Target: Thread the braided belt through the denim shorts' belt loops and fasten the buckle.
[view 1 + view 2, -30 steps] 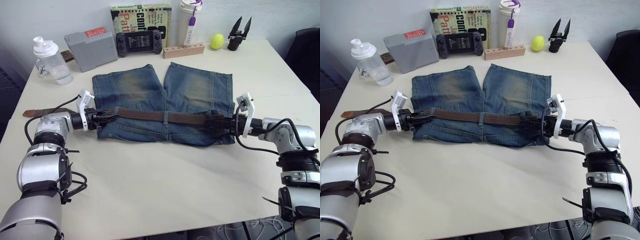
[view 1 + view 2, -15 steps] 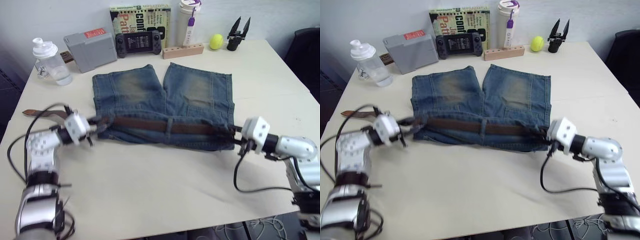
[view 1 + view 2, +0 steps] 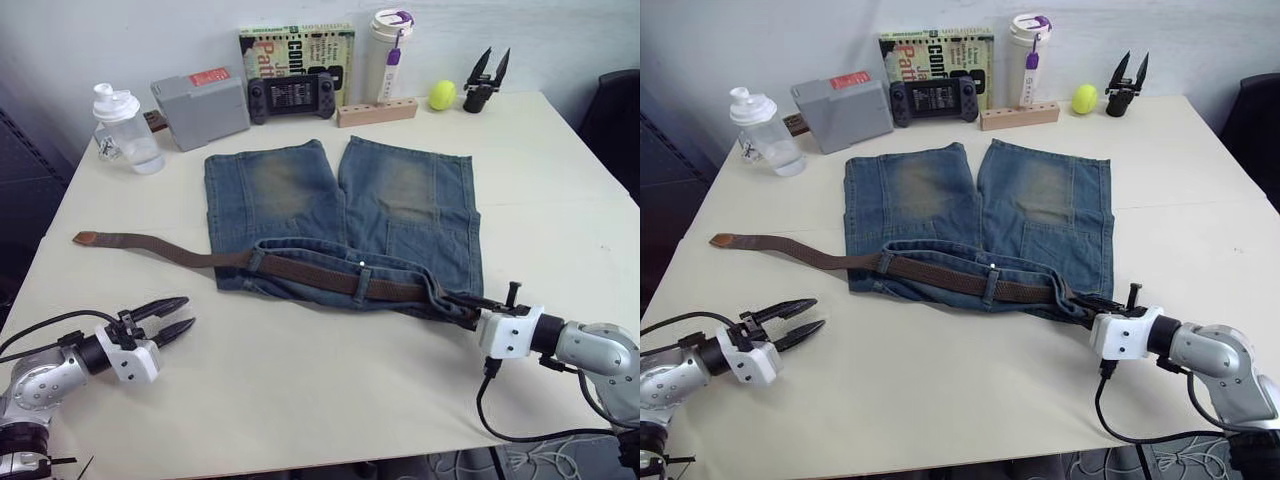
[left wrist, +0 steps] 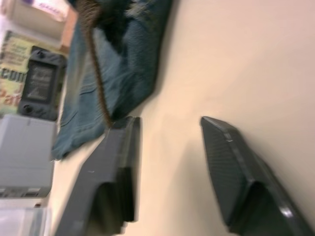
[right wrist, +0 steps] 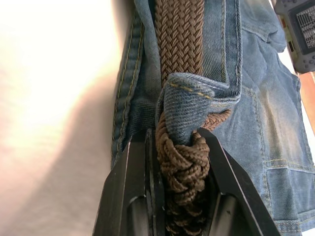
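The right gripper (image 5: 179, 196) is clamped on the brown woven braided belt (image 3: 300, 271), anchoring that end at the waistband of the faded blue denim shorts (image 3: 400, 190). The left gripper (image 3: 165, 317) moves spread and empty just above the table.

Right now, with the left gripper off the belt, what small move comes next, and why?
Probably send the open left gripper to the braided belt by the left belt loop: its end trails loose beside the denim shorts, while the right gripper clamps the other end.
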You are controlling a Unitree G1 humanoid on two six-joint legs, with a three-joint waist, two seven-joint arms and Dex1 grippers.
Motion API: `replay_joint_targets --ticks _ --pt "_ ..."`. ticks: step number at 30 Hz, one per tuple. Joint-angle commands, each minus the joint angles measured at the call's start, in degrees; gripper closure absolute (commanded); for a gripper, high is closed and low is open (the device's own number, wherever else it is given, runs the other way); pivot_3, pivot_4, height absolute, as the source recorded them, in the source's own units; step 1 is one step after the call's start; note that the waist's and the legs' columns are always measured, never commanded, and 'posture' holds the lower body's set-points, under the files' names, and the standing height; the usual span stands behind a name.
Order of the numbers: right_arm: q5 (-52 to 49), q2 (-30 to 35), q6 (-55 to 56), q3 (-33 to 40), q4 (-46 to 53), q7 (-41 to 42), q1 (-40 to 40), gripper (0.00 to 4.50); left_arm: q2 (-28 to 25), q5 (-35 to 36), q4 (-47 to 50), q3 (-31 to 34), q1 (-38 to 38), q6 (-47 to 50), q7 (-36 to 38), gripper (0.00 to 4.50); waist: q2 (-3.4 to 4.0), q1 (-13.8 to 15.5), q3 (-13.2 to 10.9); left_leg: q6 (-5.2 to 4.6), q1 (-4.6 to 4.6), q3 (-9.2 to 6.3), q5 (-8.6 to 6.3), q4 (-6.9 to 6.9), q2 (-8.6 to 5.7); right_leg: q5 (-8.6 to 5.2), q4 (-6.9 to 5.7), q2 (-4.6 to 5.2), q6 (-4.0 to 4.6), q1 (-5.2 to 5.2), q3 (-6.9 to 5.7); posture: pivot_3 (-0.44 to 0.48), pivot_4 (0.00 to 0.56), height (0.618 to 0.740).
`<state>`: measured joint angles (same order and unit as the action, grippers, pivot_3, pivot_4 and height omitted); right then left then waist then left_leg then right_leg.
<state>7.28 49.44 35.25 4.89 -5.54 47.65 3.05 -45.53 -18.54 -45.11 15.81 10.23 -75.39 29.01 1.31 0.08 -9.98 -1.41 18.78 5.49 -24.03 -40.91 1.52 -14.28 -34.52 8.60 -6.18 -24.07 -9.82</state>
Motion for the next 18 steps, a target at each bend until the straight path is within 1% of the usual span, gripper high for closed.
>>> replay_joint_targets --ticks 1,2,4,6,8,9,10,11,13,14,18 --pt "1.94 1.15 1.51 -0.80 -1.68 -1.63 0.30 4.05 0.42 15.45 5.88 -5.97 0.51 12.33 7.60 0.39 0.02 0.39 0.01 -0.01 -0.01 -0.01 0.00 -0.06 0.00 0.00 -0.02 0.01 0.00 0.06 -0.02 0.000 0.150 0.722" --pt "2.20 1.06 1.72 -1.07 -1.90 -2.01 0.36 4.05 0.28 21.04 9.34 -7.76 0.16 17.76 12.06 0.11 0.02 0.52 0.01 -0.01 -0.03 -0.03 -0.01 -0.08 0.00 0.00 -0.02 0.02 0.00 0.12 -0.03 0.000 0.150 0.722" --pt "2.75 0.89 2.01 -1.50 -2.36 -2.86 0.59 4.05 -0.36 33.88 19.20 -9.13 0.15 33.97 19.86 0.05 0.01 0.72 0.00 -0.02 -0.08 -0.05 -0.01 -0.16 0.01 0.00 -0.03 0.01 0.00 0.19 -0.02 0.000 0.150 0.722" --pt "3.24 0.81 2.03 -2.07 -2.61 -3.59 0.95 4.05 -2.42 46.98 29.24 -9.93 2.07 56.59 26.17 0.05 -0.07 0.67 -0.02 -0.02 -0.07 -0.12 -0.02 -0.18 0.05 0.00 -0.03 -0.03 0.00 0.19 -0.01 0.000 0.150 0.722" --pt "3.45 0.76 1.85 -2.71 -2.49 -4.04 1.32 4.05 -3.86 54.94 34.41 -9.82 4.41 71.72 29.79 0.05 -0.10 0.39 -0.04 -0.01 -0.06 -0.13 -0.02 -0.19 0.09 0.00 -0.02 -0.09 0.00 0.19 -0.01 0.000 0.150 0.722" --pt "3.39 0.60 1.67 -3.11 -2.35 -4.21 1.63 4.05 -4.55 58.92 35.35 -10.02 6.92 80.56 30.99 0.05 -0.10 0.15 -0.04 0.01 -0.07 -0.13 -0.03 -0.19 0.10 0.00 -0.02 -0.12 0.00 0.19 0.00 0.000 0.150 0.722" --pt "3.32 0.53 1.55 -3.43 -2.27 -4.38 1.84 4.05 -5.00 61.48 35.97 -10.00 8.64 86.63 31.69 0.05 -0.09 -0.01 -0.04 0.02 -0.06 -0.11 -0.03 -0.18 0.09 -0.01 -0.01 -0.15 0.00 0.20 0.00 0.000 0.150 0.722" --pt "3.28 0.42 1.24 -3.80 -2.13 -4.45 2.11 4.05 -5.28 63.42 36.23 -10.11 10.62 91.67 32.92 0.05 -0.10 -0.14 -0.04 0.02 -0.08 -0.11 -0.03 -0.16 0.07 -0.01 0.00 -0.16 0.00 0.21 0.00 0.000 0.150 0.722" --pt "3.32 0.09 0.77 -4.73 -1.85 -4.54 2.83 4.05 -3.53 62.83 31.53 -11.75 17.53 97.72 34.90 0.05 -0.10 -0.31 -0.04 0.04 -0.10 -0.09 -0.04 -0.13 0.07 -0.01 0.06 -0.21 -0.01 0.23 0.02 0.000 0.150 0.722" --pt "3.32 0.04 0.59 -5.04 -1.72 -4.60 3.04 4.05 -2.85 62.30 29.89 -12.18 19.68 99.30 35.95 0.05 -0.10 -0.31 -0.04 0.06 -0.15 -0.07 -0.05 -0.11 -0.06 -0.02 0.08 -0.27 -0.01 0.27 0.03 0.000 0.150 0.722" --pt "3.12 -0.18 -0.17 -5.73 -0.65 -5.06 3.23 4.05 0.51 56.07 20.04 -16.21 27.07 100.78 41.13 0.05 -0.11 -0.44 -0.04 0.18 -0.18 0.09 -0.08 -0.09 0.00 -0.02 0.30 -0.52 0.00 0.39 0.03 0.000 0.150 0.722"
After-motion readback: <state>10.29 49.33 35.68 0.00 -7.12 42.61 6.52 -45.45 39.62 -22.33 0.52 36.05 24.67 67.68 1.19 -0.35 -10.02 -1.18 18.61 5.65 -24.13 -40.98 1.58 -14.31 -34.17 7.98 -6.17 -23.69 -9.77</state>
